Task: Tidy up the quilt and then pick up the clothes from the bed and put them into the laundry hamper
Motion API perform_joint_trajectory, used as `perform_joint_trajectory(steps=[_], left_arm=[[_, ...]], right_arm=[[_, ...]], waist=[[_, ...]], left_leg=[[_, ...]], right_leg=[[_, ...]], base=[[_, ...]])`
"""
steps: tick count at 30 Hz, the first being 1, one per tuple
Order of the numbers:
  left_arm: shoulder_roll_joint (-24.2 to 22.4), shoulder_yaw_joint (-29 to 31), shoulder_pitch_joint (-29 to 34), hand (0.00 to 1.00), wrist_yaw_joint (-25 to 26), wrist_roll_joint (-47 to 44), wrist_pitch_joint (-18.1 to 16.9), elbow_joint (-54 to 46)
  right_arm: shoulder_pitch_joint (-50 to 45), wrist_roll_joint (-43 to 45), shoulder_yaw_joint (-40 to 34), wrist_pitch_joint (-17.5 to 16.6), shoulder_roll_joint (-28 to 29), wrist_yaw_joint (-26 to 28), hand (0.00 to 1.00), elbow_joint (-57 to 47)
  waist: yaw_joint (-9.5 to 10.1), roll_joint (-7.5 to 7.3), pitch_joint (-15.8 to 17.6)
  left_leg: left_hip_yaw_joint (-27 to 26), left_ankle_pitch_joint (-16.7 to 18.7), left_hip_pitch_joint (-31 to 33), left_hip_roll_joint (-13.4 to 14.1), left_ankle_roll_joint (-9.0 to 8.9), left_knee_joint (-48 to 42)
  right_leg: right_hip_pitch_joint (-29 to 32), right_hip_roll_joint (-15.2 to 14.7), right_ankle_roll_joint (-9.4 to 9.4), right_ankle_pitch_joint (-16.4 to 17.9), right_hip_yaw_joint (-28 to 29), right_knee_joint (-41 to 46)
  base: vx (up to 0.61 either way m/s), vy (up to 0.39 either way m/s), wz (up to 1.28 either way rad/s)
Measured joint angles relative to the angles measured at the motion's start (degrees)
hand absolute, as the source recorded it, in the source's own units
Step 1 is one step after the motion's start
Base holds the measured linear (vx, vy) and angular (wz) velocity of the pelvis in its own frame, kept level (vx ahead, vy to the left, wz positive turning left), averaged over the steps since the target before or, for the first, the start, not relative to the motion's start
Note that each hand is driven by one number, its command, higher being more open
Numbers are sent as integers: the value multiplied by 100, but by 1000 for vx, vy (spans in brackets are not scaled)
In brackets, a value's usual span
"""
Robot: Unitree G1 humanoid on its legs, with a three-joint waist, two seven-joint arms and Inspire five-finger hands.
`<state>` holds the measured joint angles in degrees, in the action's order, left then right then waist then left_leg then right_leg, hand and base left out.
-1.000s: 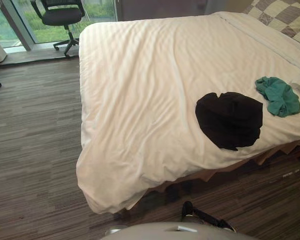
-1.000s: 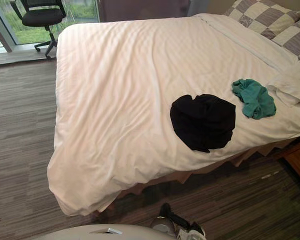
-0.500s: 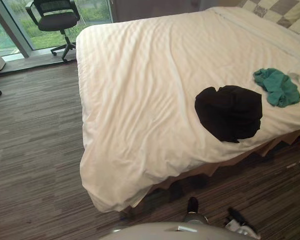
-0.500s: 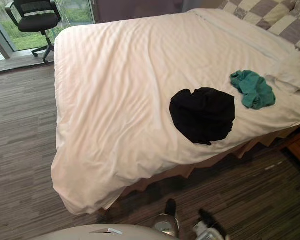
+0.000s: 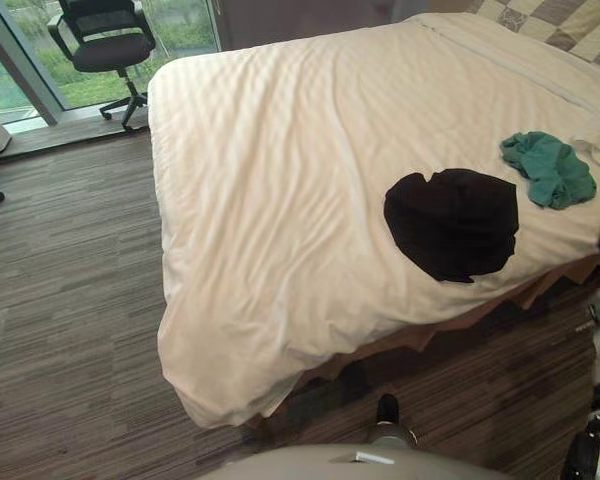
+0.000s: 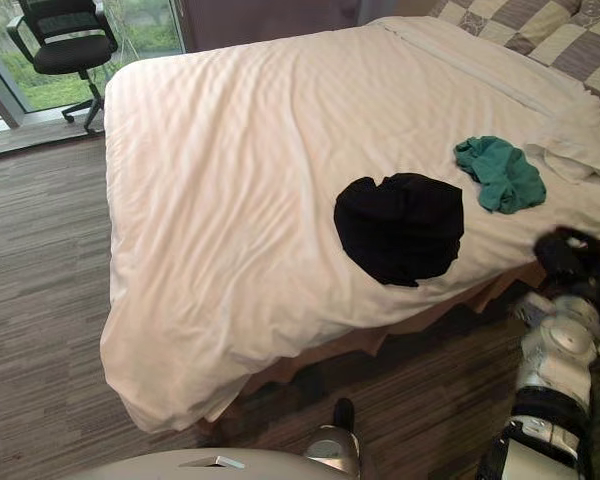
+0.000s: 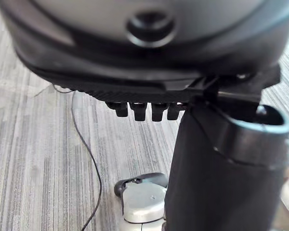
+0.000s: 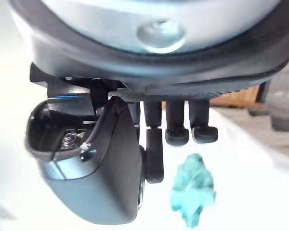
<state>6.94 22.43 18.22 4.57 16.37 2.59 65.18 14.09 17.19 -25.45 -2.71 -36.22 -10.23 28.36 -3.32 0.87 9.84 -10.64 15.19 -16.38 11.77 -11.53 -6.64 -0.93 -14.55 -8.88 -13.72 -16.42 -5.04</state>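
Hanging over the wood-grain floor (image 7: pixel 38 144), left hand (image 7: pixel 135 72); it is spread. Office chair (image 5: pixel 105 45) stands past the far left corner of the bed (image 6: pixel 365 340); white quilt (image 5: pixel 300 150) spread across it, lightly wrinkled, near left corner drooping off the edge; black garment (image 5: pixel 450 223) flat near the near edge, teal garment (image 5: pixel 548 170) bunched right of it toward the right edge, the two apart. Right hand (image 6: pixel 570 255) at the near edge by the right corner, fingers (image 8: pixel 154 159) closed, holding nothing.
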Motion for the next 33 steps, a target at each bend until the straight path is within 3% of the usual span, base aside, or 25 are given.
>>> perform_joint_trajectory(steps=[2, 3, 4, 5, 6, 8, 13, 16, 17, 20, 22, 23, 24, 25, 27, 33], left_arm=[[40, 226, 2, 100, -14, 0, -9, 18], [-41, 326, -36, 100, 13, -1, -20, 77], [-48, 342, -47, 100, 60, -2, -43, 76], [-31, 345, -94, 100, 140, -6, -120, 54], [-57, 334, -126, 100, 127, -8, -135, 53], [-261, 310, -434, 100, 271, -76, -107, 2], [-115, -7, -632, 100, 856, -1017, -56, -331], [-218, 18, -637, 100, 1138, -1645, -42, -618], [-328, 53, -676, 100, 1222, -2093, -143, -917], [-485, 12, -966, 100, 1256, -2130, -311, -1234], [-494, -108, -1177, 100, 1252, -2130, -387, -1267], [-518, -190, -1280, 100, 1244, -2130, -391, -1286], [-545, -205, -1348, 100, 1240, -2130, -403, -1282], [-532, -237, -1418, 100, 1238, -2129, -419, -1291], [-464, -266, -1439, 100, 1232, -2140, -474, -1284], [-486, -413, -1931, 100, 1073, -2152, -488, -1135]], right_arm=[[67, -8, 653, -61, 106, 89, 0, -928], [64, -8, 877, -208, 455, 113, 0, -1600], [65, -57, 997, -377, 677, 87, 0, -1893], [70, -181, 1278, -663, 1094, 85, 0, -2372], [91, -346, 1427, -720, 1286, 97, 0, -2551], [339, -792, 2203, -769, 1695, 119, 0, -2651], [958, -992, 3525, -570, 2376, 294, 0, -2563], [1285, -871, 3931, -580, 2644, 341, 0, -2542], [1572, -784, 4252, -632, 2977, 278, 0, -2218], [1996, -1012, 5089, -564, 3242, 378, 0, -1720], [1986, -1008, 5453, -561, 3456, 500, 0, -1697], [1975, -1007, 5566, -560, 3612, 520, 0, -1635], [1982, -1004, 5568, -559, 3628, 516, 0, -1607], [1989, -1000, 5556, -560, 3712, 473, 0, -1506], [2016, -1001, 5563, -547, 3855, 466, 0, -1221], [3227, -1019, 5582, -485, 3613, 306, 0, -447]], waist=[[95, 18, 2], [163, 263, -7], [163, 194, -12], [202, 205, -42], [281, 215, -65], [447, 232, -26], [827, -61, 85], [1116, -120, 83], [1217, -163, 73], [1426, -286, 63], [1474, -406, 86], [1476, -378, 123], [1434, -340, 137], [1455, -420, 171], [1615, -510, 230], [1715, 2, 1273]], left_leg=[[4, 105, 7, 5, 67, -26], [68, 112, 56, 194, 104, -18], [139, 101, 101, 173, 92, -13], [261, 60, 157, 176, 152, -3], [272, 39, 231, 178, 182, -10], [400, -191, 414, 169, 9, -10], [633, -538, 807, 170, -13, -78], [856, -652, 1054, 170, -29, -123], [978, -750, 1186, 170, -49, -129], [1135, -852, 1351, 170, -46, -128], [1136, -865, 1443, 160, -25, -99], [1146, -893, 1581, 179, 67, -53], [1179, -903, 1624, 243, 60, 32], [1296, -959, 1617, 190, -34, 79], [1424, -979, 1714, 93, -26, -21], [1578, -1053, 2651, 45, -84, -501]], right_leg=[[10, 20, 3, 75, -15, 1], [94, 142, 127, 99, -31, 278], [199, 159, 143, 136, -46, 476], [165, 222, 138, 152, -124, 339], [142, 248, 146, 70, -158, 163], [148, 229, 124, -31, -277, 34], [81, 137, 136, -20, -739, 33], [65, 96, 161, -3, -1013, 33], [24, 81, 177, 12, -1203, 33], [-29, 56, 210, 85, -1473, 28], [-19, 41, 129, 259, -1531, -7], [-8, 66, 72, 490, -1601, -3], [-7, 85, 129, 477, -1612, 140], [63, 63, 135, 465, -1585, 409], [-13, 76, 146, 297, -1600, 172], [817, -36, 323, 229, -1628, 538]], base=[[-89, -12, -7], [-24, -35, 4], [29, -49, 13], [34, -36, 12], [25, -47, 12], [4, -42, 27], [-2, -39, 50], [-24, -34, 60], [-29, -30, 59], [-72, -23, 56], [-122, 4, 42], [-120, 2, 55], [-45, 14, 59], [-17, 7, 52], [-46, 10, 27], [-134, 20, 0]])
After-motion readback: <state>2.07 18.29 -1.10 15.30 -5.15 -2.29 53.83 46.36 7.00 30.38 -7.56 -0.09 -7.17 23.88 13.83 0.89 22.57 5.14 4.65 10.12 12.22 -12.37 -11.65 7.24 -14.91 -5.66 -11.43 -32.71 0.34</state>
